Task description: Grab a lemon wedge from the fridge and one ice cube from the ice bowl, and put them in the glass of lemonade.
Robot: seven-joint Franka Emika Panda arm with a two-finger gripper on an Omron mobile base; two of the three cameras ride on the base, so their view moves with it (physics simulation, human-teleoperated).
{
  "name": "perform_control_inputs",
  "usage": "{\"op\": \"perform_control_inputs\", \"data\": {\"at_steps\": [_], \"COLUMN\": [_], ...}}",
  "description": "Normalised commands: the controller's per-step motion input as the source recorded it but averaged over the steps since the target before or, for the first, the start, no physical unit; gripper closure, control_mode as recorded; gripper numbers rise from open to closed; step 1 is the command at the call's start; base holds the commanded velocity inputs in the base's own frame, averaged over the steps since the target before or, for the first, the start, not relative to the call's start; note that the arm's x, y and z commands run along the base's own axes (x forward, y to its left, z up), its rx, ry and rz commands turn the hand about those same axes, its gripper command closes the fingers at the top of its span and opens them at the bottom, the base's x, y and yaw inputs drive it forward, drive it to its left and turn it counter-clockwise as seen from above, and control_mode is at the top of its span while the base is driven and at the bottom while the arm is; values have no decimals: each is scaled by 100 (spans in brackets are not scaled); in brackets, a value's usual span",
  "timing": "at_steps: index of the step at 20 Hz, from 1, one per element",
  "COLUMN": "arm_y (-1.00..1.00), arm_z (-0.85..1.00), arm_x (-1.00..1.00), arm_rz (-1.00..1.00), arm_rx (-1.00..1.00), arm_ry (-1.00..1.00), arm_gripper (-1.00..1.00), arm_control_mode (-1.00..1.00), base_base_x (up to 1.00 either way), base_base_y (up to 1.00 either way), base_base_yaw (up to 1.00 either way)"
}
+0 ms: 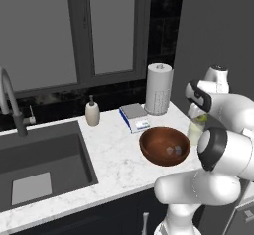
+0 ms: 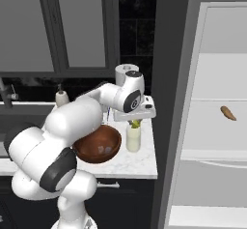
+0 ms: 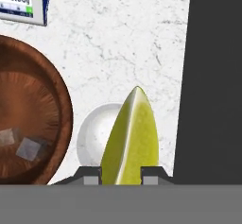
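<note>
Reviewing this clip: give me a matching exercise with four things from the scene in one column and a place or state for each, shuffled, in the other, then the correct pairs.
Things:
1. lemon wedge
2. ice bowl
3. glass of lemonade
4. kitchen scale

Places or states:
A. stands on the counter directly under the end effector
B. sits between the soap bottle and the paper towel roll
C. clamped between the fingertips
D. holds ice cubes

Pairs: 1-C, 2-D, 3-A, 4-B

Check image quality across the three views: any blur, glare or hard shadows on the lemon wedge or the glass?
Hand view: lemon wedge sharp, evenly lit between the end effector tips, no glare. Right base view: glass of lemonade small and soft-edged, with a faint shadow on the counter. Left base view: glass partly hidden by the arm; ice bowl evenly lit.
</note>
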Motion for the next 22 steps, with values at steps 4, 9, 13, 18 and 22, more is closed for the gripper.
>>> {"op": "perform_control_inputs", "data": {"at_steps": [4,9,13,18,22], "arm_y": [0,0,0,0,0], "arm_z": [-45,-11,0,0,0], "arm_x": [0,0,0,0,0], "arm_rz": [0,0,0,0,0], "arm_rx": [0,0,0,0,0], "arm_ry": [0,0,0,0,0], "arm_gripper": [100,100,-100,-100,-100], "arm_control_mode": [-100,-100,-100,-100,-100], "base_base_x": [0,0,0,0,0], "base_base_y": [0,0,0,0,0], "base_base_yaw": [0,0,0,0,0]}}
